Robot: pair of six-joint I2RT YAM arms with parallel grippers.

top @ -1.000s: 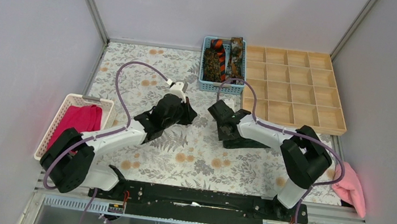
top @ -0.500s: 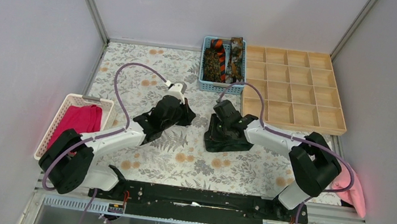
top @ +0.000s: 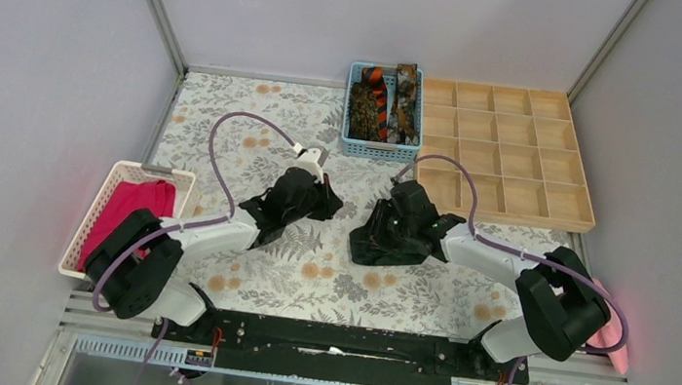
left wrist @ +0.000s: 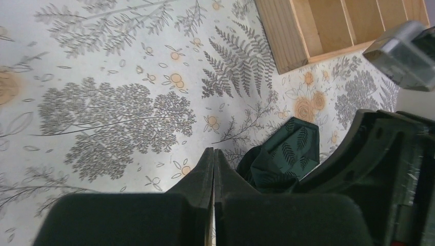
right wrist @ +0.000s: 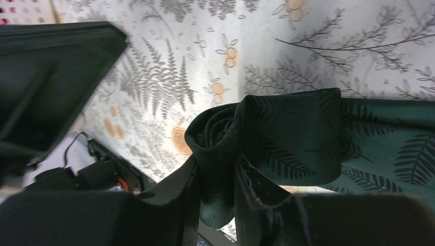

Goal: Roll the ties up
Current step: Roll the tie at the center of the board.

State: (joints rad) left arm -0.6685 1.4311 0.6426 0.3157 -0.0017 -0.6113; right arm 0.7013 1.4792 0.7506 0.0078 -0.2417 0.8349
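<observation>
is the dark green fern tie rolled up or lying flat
Partly rolled: the dark green fern-print fabric tie shows a spiral coil at one end; the rest lies unrolled.

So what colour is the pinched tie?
Dark green tie with fern leaves; right wrist view shows best.

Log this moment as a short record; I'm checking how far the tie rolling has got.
left gripper: shut, holding nothing
right gripper: shut on the dark green tie
dark green tie: on the table, coiled at the pinched end, the rest flat
other ties: lying in the blue basket
wooden tray: right of the basket
</observation>
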